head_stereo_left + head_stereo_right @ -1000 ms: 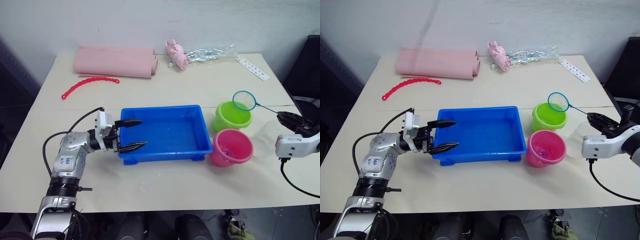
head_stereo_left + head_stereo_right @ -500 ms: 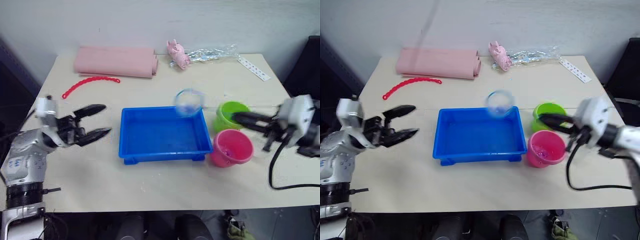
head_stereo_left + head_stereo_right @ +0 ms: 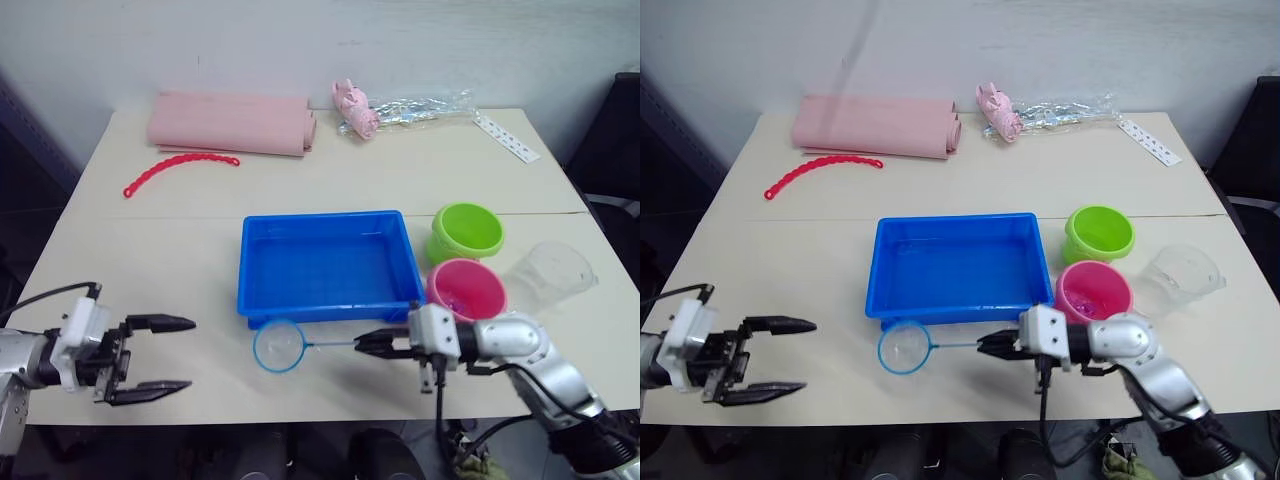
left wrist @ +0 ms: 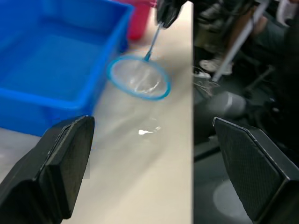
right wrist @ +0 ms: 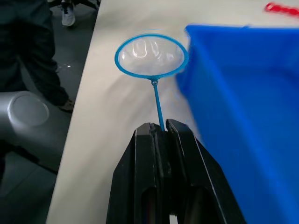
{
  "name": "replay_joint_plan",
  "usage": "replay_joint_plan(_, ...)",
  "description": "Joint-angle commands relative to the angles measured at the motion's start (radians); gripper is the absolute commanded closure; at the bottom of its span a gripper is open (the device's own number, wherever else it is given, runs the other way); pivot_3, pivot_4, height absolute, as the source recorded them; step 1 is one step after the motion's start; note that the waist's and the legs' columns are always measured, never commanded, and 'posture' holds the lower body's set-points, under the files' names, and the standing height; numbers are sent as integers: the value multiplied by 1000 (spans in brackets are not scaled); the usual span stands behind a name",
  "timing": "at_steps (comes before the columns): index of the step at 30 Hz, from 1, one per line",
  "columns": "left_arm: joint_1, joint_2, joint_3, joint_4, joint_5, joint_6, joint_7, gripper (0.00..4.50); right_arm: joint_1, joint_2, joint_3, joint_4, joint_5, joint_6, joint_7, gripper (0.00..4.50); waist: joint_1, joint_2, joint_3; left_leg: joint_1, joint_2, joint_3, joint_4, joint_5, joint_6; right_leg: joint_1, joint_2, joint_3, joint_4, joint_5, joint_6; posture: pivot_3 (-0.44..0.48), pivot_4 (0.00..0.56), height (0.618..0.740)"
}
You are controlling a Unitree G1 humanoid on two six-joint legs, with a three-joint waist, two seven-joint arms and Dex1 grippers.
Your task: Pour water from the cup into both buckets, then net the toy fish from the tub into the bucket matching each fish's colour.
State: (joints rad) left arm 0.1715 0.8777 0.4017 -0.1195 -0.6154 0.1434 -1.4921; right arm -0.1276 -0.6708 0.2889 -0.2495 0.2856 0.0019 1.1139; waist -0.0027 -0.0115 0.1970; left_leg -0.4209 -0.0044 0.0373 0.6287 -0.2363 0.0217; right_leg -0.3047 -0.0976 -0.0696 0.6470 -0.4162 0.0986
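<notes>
Net (image 3: 279,346) lies low over the table, hoop just in front of the tub (image 3: 330,264), handle pinched in the right gripper (image 3: 372,343). Left gripper (image 3: 158,354) hangs spread and empty, well apart at the table's near left. Tub looks empty of fish. Pink bucket (image 3: 465,292), green bucket (image 3: 465,231) and cup (image 3: 548,272) stand to the right. Best to set the net flat and release gently, clear of the tub's rim.

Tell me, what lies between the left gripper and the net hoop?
Only bare table. In the left eye view, nothing stands between the open left gripper and the net, which the right gripper holds by its handle.
</notes>
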Motion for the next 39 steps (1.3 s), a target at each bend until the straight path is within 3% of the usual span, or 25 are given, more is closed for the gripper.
replay_joint_plan(1, 21, 7, 23, -67, -18, 26, 34, 53, 26, 51, 44, 55, -59, -57, -21, 4500, -2, 0, 0, 0, 0, 0, 0, 0, 0, 0, 0, 0, 0, 0, 0, 0, 150, 740)
replay_joint_plan(10, 11, 31, 41, -50, -14, 52, 55, 53, -41, 117, 89, 313, -149, -226, 15, 4500, -6, 0, 0, 1, 0, 1, 0, 0, 0, 0, 1, 0, 1, 0, 0, 0, 150, 740)
replay_joint_plan(13, 16, 40, 61, -40, -14, 55, 56, 0, -57, 128, 81, 319, -139, -223, 18, 3383, -7, 0, 0, 1, 0, 1, 0, 0, 0, 0, 1, 0, 1, 0, 0, 0, 150, 740)
replay_joint_plan(17, 24, 37, 69, -37, -6, 45, 65, 0, -41, 100, 71, 288, -143, -239, 29, 1325, -4, 0, 0, 1, 0, 1, 0, 0, -1, 0, 1, 0, 1, 0, 0, 0, 150, 740)
replay_joint_plan(20, 28, 30, 83, -33, -2, 36, 83, 0, -6, 48, 23, 201, -92, -203, 40, 119, -1, 0, 0, 1, 0, 1, 1, 0, 0, 0, 0, 0, 1, 0, 0, 0, 150, 740)
replay_joint_plan(26, 59, 3, 123, -32, 9, 40, 161, 0, 124, -106, -115, -53, 74, -72, 80, 119, 0, 0, 0, 1, 0, 1, 0, -1, 0, 0, 0, 0, 0, 0, 0, 0, 150, 740)
replay_joint_plan(32, 52, -31, 158, 13, 117, 4, 357, 0, 355, -237, -468, -275, 249, 53, 38, 119, 2, 0, 0, 1, 0, 0, 0, -1, 1, 2, 0, 0, -1, 0, 0, 0, 150, 740)
replay_joint_plan(35, 23, -37, 150, 60, 170, -57, 398, 0, 438, -245, -706, -225, 226, 33, 23, 119, 4, -1, 0, 1, 0, 1, 0, -2, 2, 2, 0, -1, -1, 0, 0, 0, 150, 740)
replay_joint_plan(39, 6, -31, 121, 96, 185, -82, 389, 0, 417, -242, -789, -127, 214, -6, 42, 119, 1, -2, -1, 1, 0, 1, 1, -2, 2, 3, 0, 0, -2, 0, 0, 0, 150, 740)
